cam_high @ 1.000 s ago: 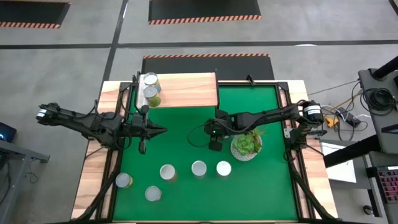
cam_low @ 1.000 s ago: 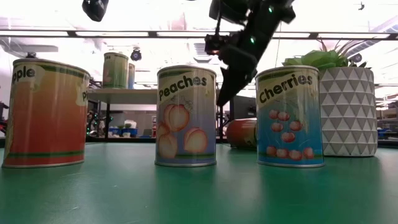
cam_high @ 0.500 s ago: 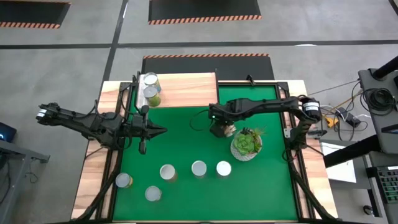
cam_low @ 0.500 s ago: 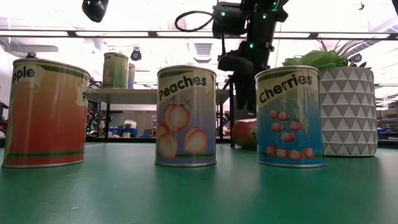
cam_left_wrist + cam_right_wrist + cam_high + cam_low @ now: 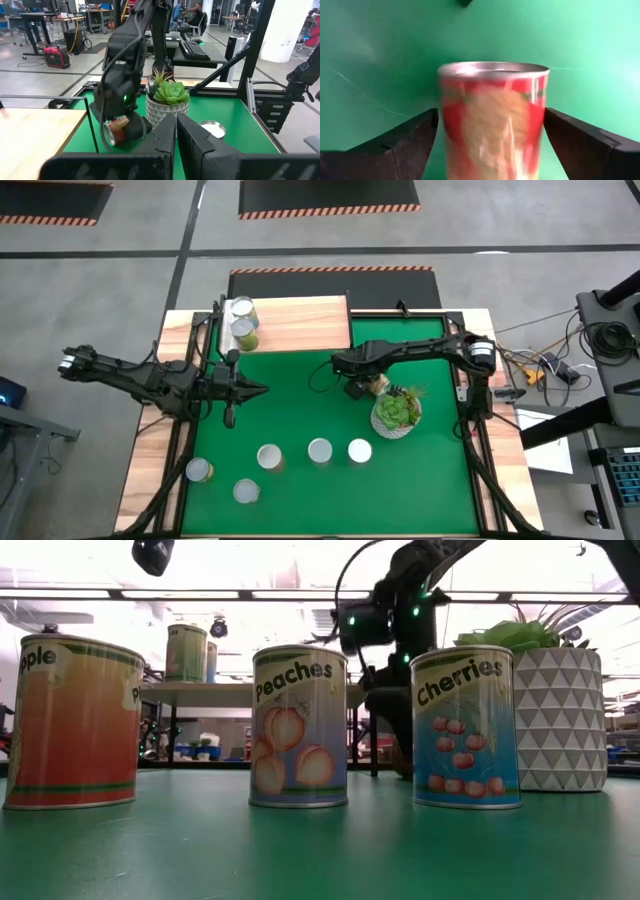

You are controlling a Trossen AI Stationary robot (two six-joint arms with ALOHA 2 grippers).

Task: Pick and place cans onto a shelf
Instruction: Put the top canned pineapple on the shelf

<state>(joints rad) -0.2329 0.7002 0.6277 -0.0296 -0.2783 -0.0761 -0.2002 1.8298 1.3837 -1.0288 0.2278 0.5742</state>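
We count two cans [image 5: 242, 323] already standing on the shelf [image 5: 300, 323] at its left end, along the tabletop's [image 5: 150, 430] far edge. Five more stand upright near the front edge: three in a row [image 5: 319, 451] and two [image 5: 222, 481] toward the front-left corner. The red can [image 5: 492, 122] lies on its side on the green mat [image 5: 300, 400], just beside the plant pot [image 5: 396, 416] near mid-tabletop. The right pincer [image 5: 358, 387] sits over it with fingers [image 5: 395, 145] spread wide on either side; from the wrist view we can't tell if they touch it, probably not gripping yet. The left pincer [image 5: 255, 390] is closed and empty, waiting over the mat's left side. So two placed, six left, and the fallen one looks like the pick in hand.
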